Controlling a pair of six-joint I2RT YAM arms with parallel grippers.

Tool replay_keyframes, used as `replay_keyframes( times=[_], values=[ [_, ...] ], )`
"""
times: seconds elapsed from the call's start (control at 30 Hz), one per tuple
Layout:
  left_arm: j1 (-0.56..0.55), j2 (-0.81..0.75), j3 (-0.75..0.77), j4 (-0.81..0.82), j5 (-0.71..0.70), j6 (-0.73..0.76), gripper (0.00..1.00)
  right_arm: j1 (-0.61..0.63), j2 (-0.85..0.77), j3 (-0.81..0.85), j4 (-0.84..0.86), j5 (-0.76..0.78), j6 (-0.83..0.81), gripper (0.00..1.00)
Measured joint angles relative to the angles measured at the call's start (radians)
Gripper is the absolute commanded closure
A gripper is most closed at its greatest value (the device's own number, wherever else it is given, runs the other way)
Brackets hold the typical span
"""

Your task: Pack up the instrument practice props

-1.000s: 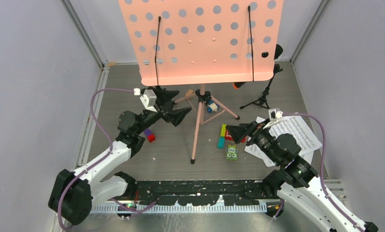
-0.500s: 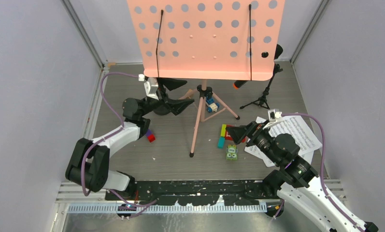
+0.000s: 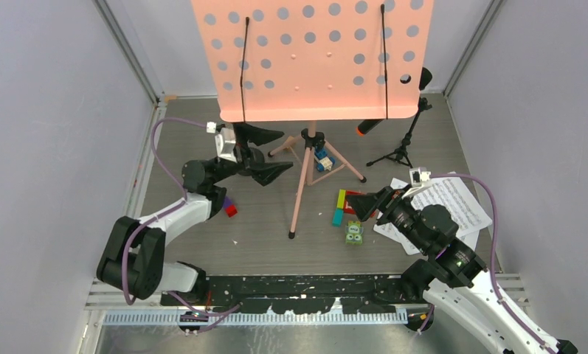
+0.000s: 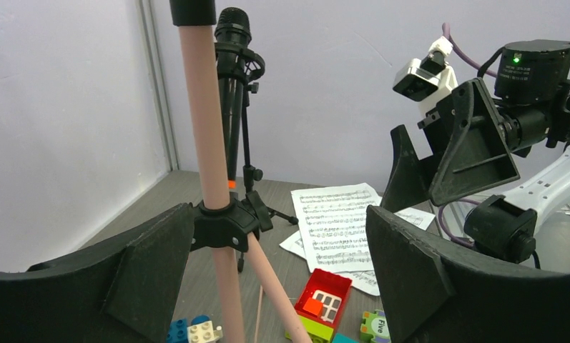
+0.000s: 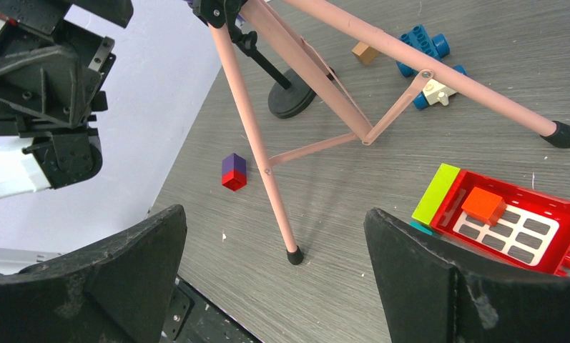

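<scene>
Left fingers point(image 3: 270, 172): spread, empty, facing upright stand point(image 4: 209, 128). Right fingers point(image 3: 361, 200): spread, empty, well above table point(image 3: 261, 228), beside sheets point(image 3: 453, 203) and bricks point(image 5: 510, 221).

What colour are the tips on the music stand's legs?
Black tips on pink legs; the right wrist view shows them best.

loose toy bricks point(image 3: 230, 209), blue toy car point(image 3: 321, 160)

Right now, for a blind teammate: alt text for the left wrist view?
The open left hand faces the pink stand pole at its black collar. Behind stand a black microphone, white printed note sheets and the right arm.
</scene>
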Motion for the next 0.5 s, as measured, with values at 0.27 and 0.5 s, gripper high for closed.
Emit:
replay_keyframes(
  times=[0.27,0.5],
  values=[
    [0.011,-0.011,-0.063,0.01,-0.03,0.008,0.08,0.0,0.0,0.0,-0.007,0.0,0.0,0.02],
    [0.04,0.056,-0.034,0.01,-0.036,-0.001,0.08,0.0,0.0,0.001,-0.009,0.0,0.0,0.02]
  ],
)
